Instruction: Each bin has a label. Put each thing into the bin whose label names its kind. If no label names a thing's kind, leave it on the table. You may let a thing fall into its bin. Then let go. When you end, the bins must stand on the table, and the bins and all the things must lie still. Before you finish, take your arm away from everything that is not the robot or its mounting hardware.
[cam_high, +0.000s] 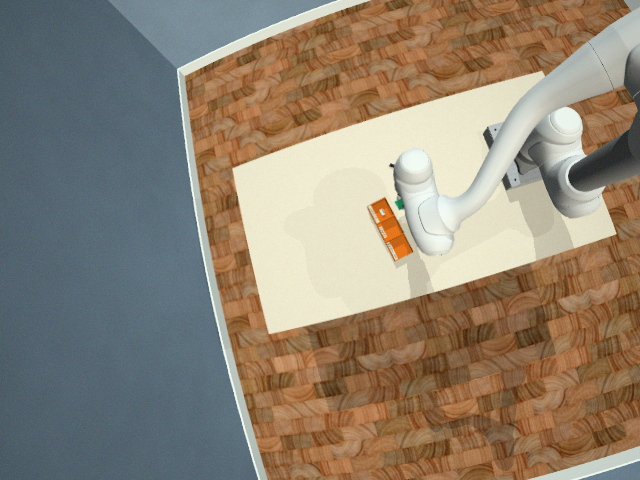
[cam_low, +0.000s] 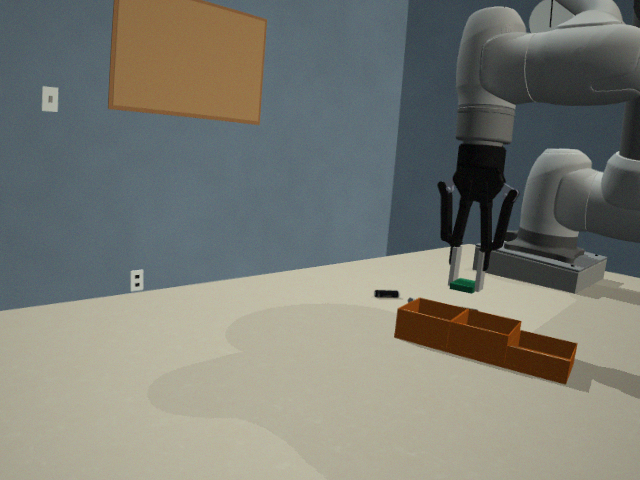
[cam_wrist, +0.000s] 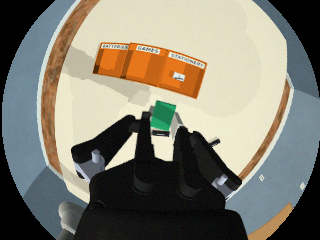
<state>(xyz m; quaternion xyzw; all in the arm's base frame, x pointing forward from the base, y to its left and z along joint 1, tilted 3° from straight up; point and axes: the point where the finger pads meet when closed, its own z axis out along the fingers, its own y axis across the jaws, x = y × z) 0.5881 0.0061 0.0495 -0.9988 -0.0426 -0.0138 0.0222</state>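
Your gripper (cam_low: 466, 279) hangs straight down from the white arm (cam_low: 485, 77) with its two fingers clamped on a small green block (cam_low: 462, 284) — the block sits between the silver fingertip pads (cam_low: 454, 268), held above the cream table top (cam_low: 206, 361) rather than resting on it. In the exterior view the block hangs just behind the row of three orange bins (cam_low: 483, 338), nearest the far end bin and about level with its rim; it is not over any compartment. The wrist view shows the same thing from above: the green block (cam_wrist: 163, 114) is pinched between the dark fingers, and the orange bins (cam_wrist: 150, 68) lie beyond it, with white label strips along their far edge that read BATTERIES, GAMES and STATIONERY. You can see a small white item (cam_wrist: 179, 76) inside the end compartment nearest the block. From the top view most of the gripper is hidden under the arm's wrist, and only a sliver of the green block (cam_high: 398, 204) shows beside the bins (cam_high: 390, 228). A short black object (cam_low: 386, 293) lies on the table beyond the bins, well apart from the gripper, with a tiny grey thing just beside it — what either is, you cannot tell at this size.
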